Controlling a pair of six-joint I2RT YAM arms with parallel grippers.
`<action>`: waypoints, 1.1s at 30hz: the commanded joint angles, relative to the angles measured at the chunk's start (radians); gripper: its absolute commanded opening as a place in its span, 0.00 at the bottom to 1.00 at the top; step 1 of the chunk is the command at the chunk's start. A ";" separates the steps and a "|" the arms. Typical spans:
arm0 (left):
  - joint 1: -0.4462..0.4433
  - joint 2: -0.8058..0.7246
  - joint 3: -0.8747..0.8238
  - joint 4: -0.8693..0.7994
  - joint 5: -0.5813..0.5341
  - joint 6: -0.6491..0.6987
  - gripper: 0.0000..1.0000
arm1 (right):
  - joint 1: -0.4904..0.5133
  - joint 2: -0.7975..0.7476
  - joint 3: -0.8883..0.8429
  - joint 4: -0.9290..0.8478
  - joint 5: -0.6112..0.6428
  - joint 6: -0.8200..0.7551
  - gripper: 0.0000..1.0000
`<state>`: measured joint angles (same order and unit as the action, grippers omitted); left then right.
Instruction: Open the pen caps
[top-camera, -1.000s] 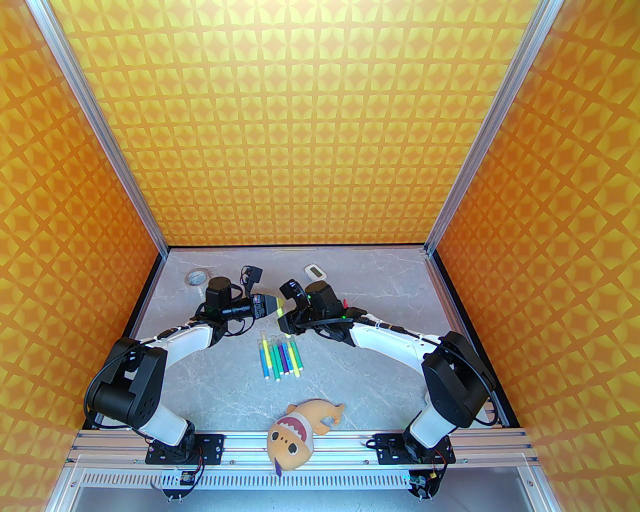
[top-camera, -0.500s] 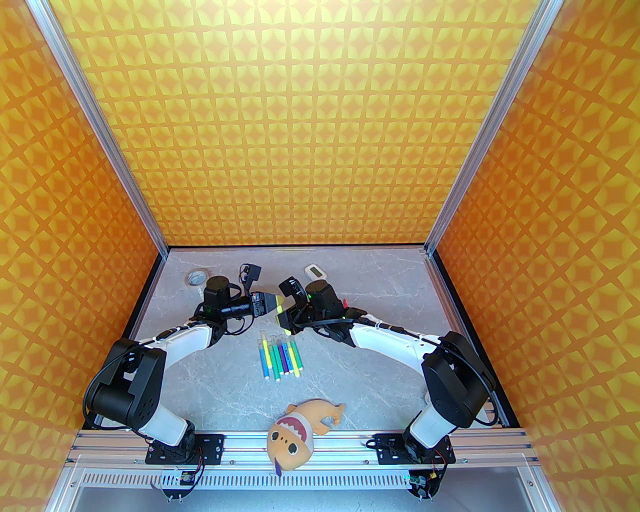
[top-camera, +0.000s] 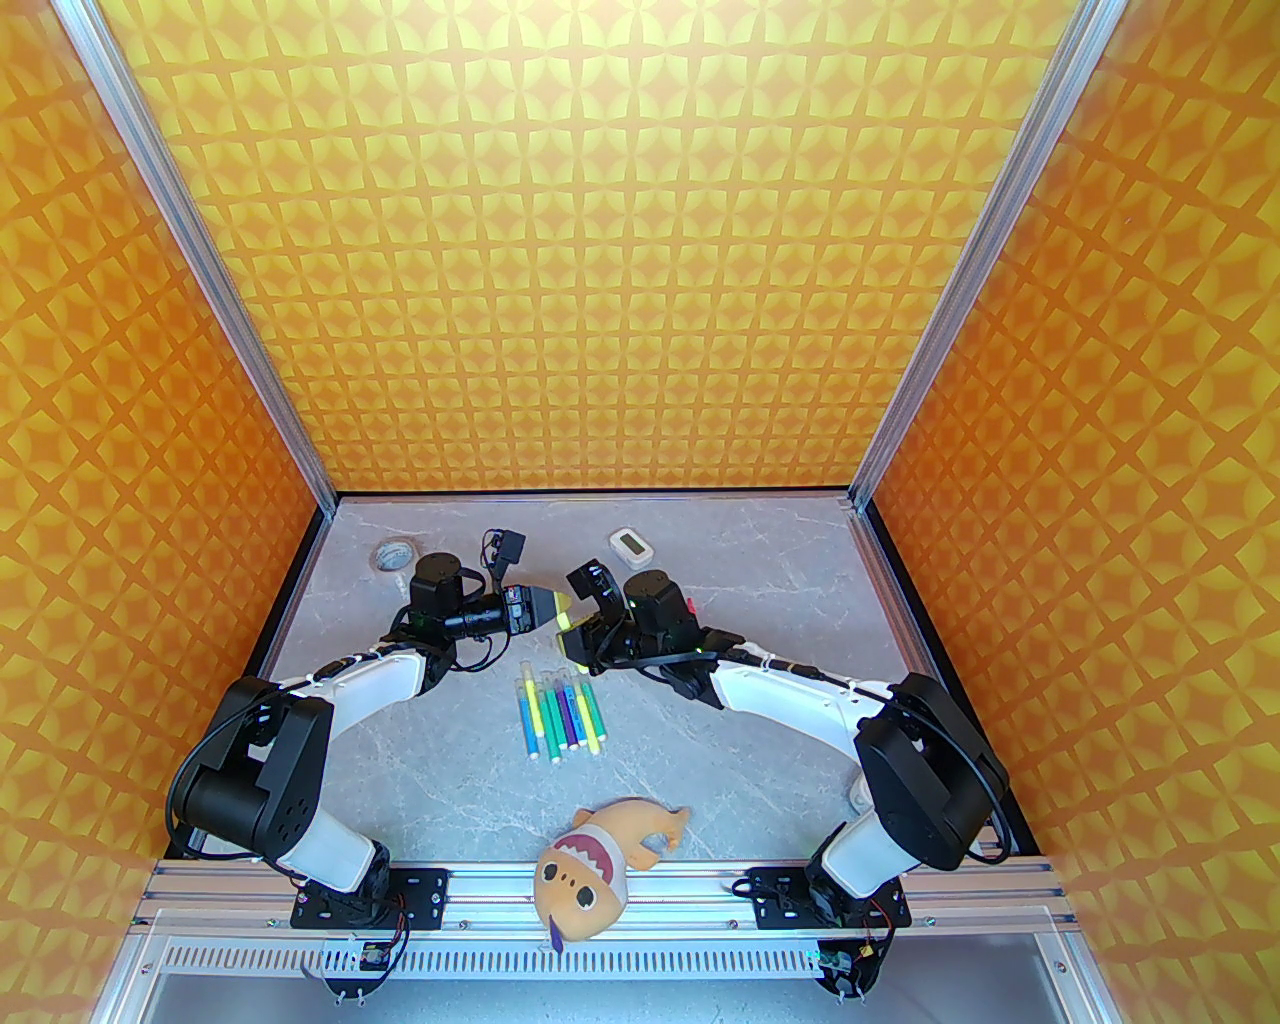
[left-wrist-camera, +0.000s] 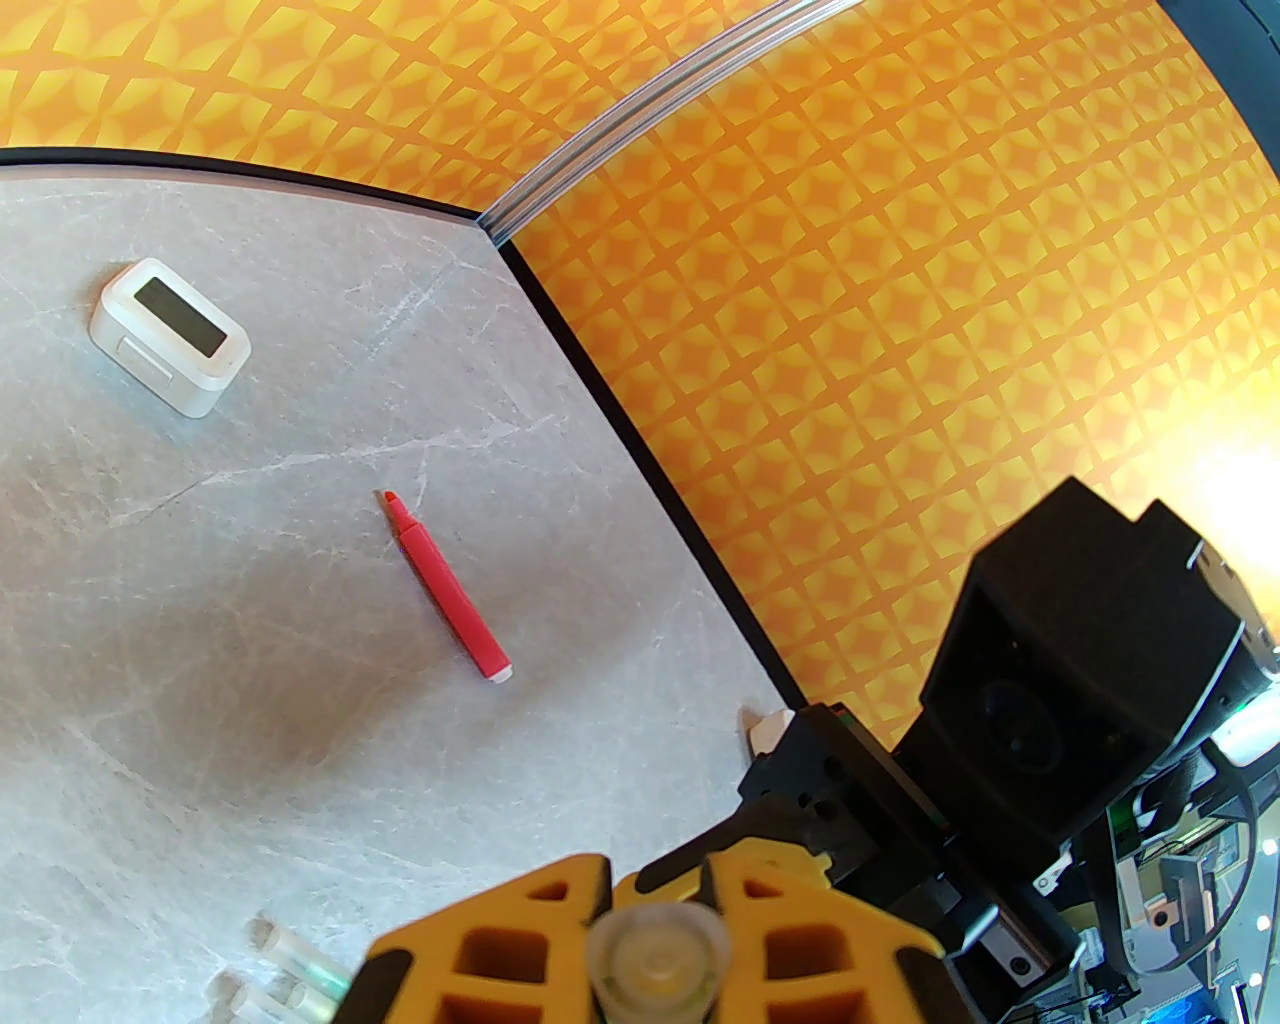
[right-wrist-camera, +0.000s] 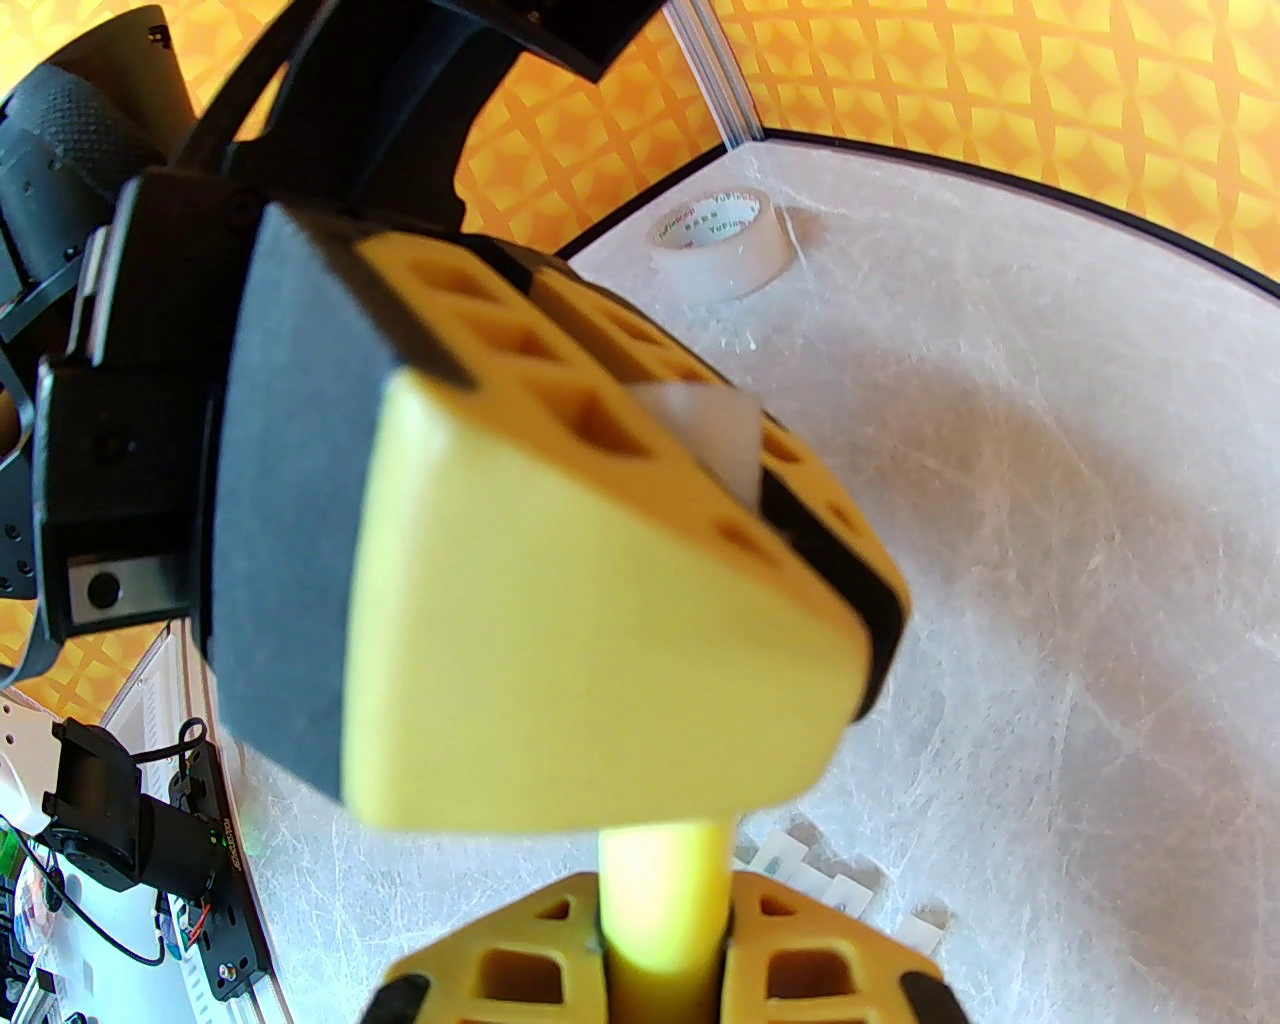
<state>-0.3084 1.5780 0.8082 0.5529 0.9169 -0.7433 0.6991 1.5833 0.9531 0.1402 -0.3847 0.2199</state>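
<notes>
As the left gripper clamps a cap and the right gripper clamps its yellow pen, both aloft beyond the other pens on the table, the step looks like pull-off. Next: straight axial pull, firm grips.

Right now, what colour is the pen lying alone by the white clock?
The pen is red; clearest in the left wrist view.

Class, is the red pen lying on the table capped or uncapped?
Uncapped: the red pen shows a bare pointed tip.
</notes>
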 joint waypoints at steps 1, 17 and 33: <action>0.060 0.016 0.032 0.139 -0.098 -0.083 0.00 | 0.007 -0.020 -0.072 -0.121 -0.045 -0.024 0.00; 0.083 -0.024 0.049 0.012 -0.165 -0.044 0.00 | 0.007 -0.050 -0.138 -0.111 -0.031 -0.020 0.00; 0.084 -0.080 0.085 -0.145 -0.272 -0.024 0.00 | 0.007 -0.072 -0.173 -0.114 -0.034 -0.035 0.00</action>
<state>-0.3058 1.5467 0.8276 0.3569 0.8959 -0.7807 0.7010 1.5372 0.8494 0.2325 -0.3744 0.2081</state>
